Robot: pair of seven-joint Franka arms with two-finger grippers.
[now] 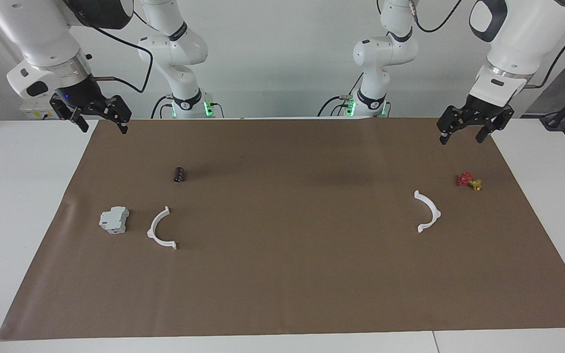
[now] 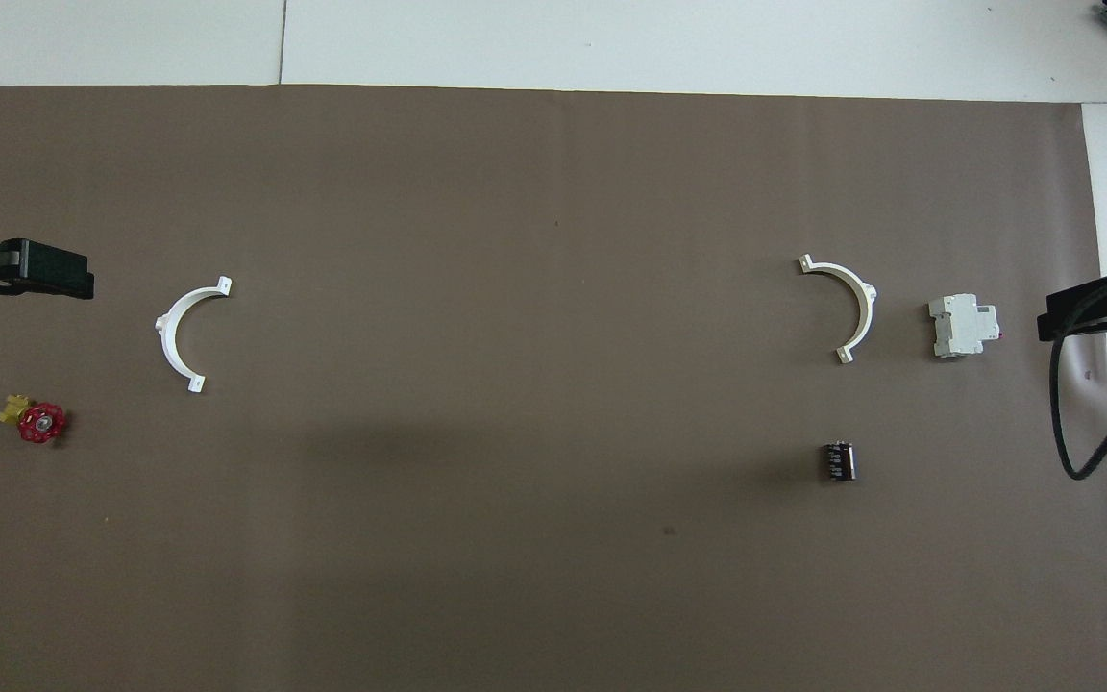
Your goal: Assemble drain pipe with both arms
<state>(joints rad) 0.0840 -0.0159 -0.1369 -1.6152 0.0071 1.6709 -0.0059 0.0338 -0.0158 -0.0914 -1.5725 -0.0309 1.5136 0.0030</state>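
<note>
The drain pipe lies as two separate white half-rings on the brown mat. One half-ring (image 1: 153, 226) (image 2: 863, 308) is toward the right arm's end, beside a grey-white block. The other half-ring (image 1: 434, 210) (image 2: 165, 332) is toward the left arm's end, a little farther from the robots than a red-and-yellow valve. My right gripper (image 1: 104, 128) is open and empty, raised over the mat's side at the right arm's end. My left gripper (image 1: 463, 137) is open and empty, raised over the mat's side at the left arm's end, apart from the valve.
The grey-white boxy block (image 1: 114, 219) (image 2: 963, 327) sits beside the half-ring at the right arm's end. A small dark cylinder (image 1: 179, 174) (image 2: 838, 460) lies nearer to the robots than it. The valve (image 1: 468, 181) (image 2: 35, 421) is at the left arm's end. The brown mat (image 1: 282, 284) covers the table.
</note>
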